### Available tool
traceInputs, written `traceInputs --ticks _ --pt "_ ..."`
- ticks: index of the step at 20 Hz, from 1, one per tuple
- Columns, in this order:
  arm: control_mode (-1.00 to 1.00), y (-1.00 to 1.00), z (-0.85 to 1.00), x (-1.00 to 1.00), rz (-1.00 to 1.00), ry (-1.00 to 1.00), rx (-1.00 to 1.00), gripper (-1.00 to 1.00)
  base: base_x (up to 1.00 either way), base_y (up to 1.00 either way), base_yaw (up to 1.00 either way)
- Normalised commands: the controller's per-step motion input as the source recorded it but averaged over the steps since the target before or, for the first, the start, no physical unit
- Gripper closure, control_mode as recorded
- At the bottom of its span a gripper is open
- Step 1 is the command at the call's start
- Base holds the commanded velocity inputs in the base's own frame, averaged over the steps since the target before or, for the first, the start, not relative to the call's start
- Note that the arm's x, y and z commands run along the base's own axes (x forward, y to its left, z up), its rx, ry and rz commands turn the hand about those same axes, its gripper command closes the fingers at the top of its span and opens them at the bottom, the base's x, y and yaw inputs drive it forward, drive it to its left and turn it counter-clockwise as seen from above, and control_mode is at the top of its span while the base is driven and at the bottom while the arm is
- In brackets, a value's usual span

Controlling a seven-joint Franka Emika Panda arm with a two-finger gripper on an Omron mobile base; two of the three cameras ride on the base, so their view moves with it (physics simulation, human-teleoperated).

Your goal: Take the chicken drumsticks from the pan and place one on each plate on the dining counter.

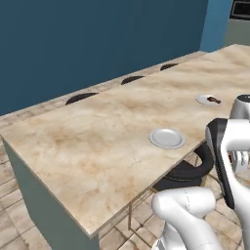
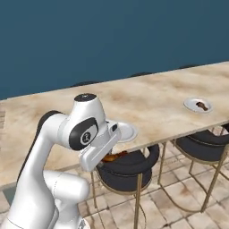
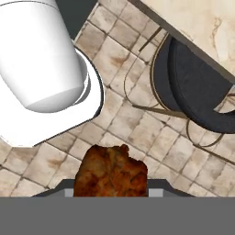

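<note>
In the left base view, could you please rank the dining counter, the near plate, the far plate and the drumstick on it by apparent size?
1. dining counter
2. near plate
3. far plate, though it is farther away, so the two may match
4. drumstick

A plain dark blue wall [image 1: 97,39] runs behind the long counter. A lighter blue panel [image 1: 217,22] stands at its far end, with a dark appliance [image 1: 240,9] beside it. The floor [image 3: 137,128] is beige tile with brown mottling and grey joints. Stools [image 2: 127,167] with black cushions and thin gold legs are tucked under the counter edge; one stool lies beyond the fingers in the hand view. Lighting is even, without hard shadows.
</note>
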Motion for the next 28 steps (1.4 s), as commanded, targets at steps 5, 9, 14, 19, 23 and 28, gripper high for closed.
traceInputs --ticks 5,9,14,19,23,28 --pt "1.00 0.00 0.00 0.00 0.00 0.00 0.00 1.00 0.24 -0.52 0.52" --pt "-1.00 -0.10 -0.09 0.07 0.12 -0.01 0.00 1.00 0.18 -0.32 0.38" --pt "-1.00 -0.25 -0.40 0.45 0.47 -0.01 0.00 1.00 0.00 0.00 0.00" --pt "-1.00 -0.07 -0.42 0.68 0.42 0.00 0.00 1.00 0.00 0.00 0.00" --pt "-1.00 0.00 -0.27 0.74 0.33 0.02 0.00 1.00 0.00 0.00 0.00" --pt "-1.00 0.00 -0.11 0.80 0.32 0.03 0.00 1.00 0.00 0.00 0.00"
